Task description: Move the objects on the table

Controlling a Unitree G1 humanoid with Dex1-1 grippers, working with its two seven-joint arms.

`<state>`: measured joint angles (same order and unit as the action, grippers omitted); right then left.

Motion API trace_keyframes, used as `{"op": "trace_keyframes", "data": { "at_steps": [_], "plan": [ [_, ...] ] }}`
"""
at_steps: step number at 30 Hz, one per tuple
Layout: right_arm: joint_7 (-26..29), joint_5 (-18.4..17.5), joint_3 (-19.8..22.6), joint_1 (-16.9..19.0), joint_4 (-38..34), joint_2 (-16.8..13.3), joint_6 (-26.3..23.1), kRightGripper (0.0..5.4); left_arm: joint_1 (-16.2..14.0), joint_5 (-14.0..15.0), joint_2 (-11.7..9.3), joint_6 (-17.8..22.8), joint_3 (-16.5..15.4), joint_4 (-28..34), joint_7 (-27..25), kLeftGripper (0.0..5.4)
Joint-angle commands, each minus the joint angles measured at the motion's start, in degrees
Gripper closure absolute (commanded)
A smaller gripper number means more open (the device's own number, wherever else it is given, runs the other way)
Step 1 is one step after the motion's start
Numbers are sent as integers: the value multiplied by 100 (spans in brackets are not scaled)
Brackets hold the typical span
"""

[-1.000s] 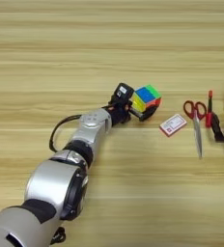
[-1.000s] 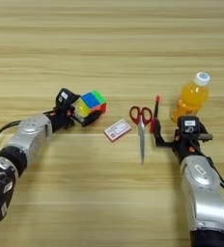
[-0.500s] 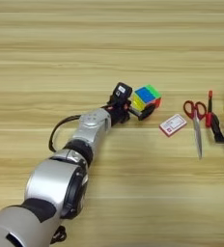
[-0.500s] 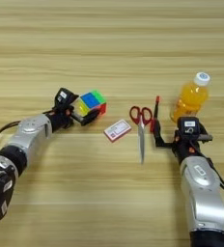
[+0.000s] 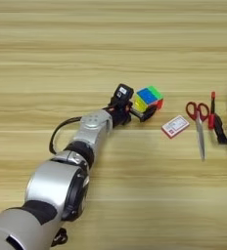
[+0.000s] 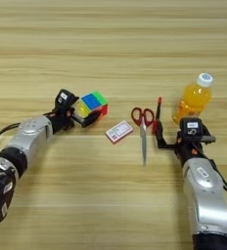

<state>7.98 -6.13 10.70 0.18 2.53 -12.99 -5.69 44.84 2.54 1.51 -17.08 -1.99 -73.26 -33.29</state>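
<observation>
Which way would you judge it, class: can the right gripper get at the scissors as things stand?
Probably yes. The right gripper sits just right of the scissors, with a red and black marker between them. The bottle stands behind, out of the way.

Item count on the desk (image 6: 113,49):

- Puzzle cube (image 6: 92,105): one, multicoloured.
- Card (image 6: 119,132): one, white and red.
- Scissors (image 6: 143,128): one pair, red handles.
- Bottle (image 6: 192,98): one, clear, filled with orange drink, white cap.
- Marker: one, red and black.

Loose items total: five, each kind represented once.

Robot arms in view: two. The left gripper (image 6: 79,116) and the right gripper (image 6: 158,128) make two grippers, one per arm.
</observation>
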Motion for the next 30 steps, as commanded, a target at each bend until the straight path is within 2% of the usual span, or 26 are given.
{"op": "trace_keyframes", "data": {
  "at_steps": [1, 13, 30],
  "plan": [
    [4, -35, 16, 34, -48, 10, -71, 1, 112, -102, -24, 93, -13, -68, 47, 0],
    [1, -41, 19, 58, -98, 16, -92, 1, 122, -82, -15, 121, -35, -80, 57, 0],
    [-32, -31, 13, 50, -133, 53, -96, 0, 183, -86, 9, 168, -89, -128, 42, 151]
  ]
}}
